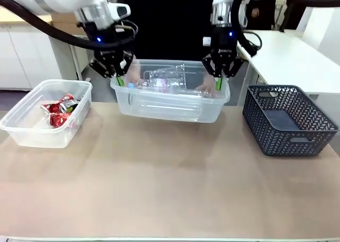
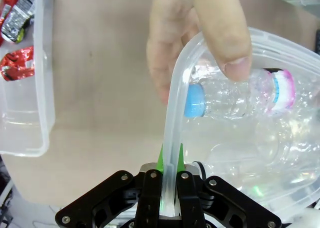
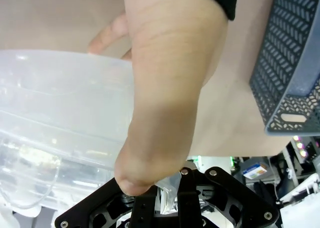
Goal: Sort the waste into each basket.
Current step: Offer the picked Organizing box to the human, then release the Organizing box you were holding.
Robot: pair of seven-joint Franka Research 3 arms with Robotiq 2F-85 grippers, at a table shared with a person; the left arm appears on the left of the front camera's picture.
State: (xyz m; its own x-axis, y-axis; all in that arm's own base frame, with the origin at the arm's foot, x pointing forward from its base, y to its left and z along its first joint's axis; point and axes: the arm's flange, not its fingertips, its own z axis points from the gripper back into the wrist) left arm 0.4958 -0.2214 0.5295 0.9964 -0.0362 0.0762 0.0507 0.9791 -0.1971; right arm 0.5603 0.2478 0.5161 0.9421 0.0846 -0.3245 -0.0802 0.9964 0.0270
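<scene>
A clear basket with several see-through plastic bottles in it is at the far middle of the table. My left gripper is shut on its left rim, and my right gripper is shut on its right rim. A person's hand holds the left rim above a blue-capped bottle. Another hand covers the right rim just ahead of my right gripper. A second clear basket at the left holds shiny red and silver crushed cans.
A dark blue-grey lattice basket stands at the right of the table, close to the held basket's right end. The person stands behind the far edge. The near half of the tabletop is bare.
</scene>
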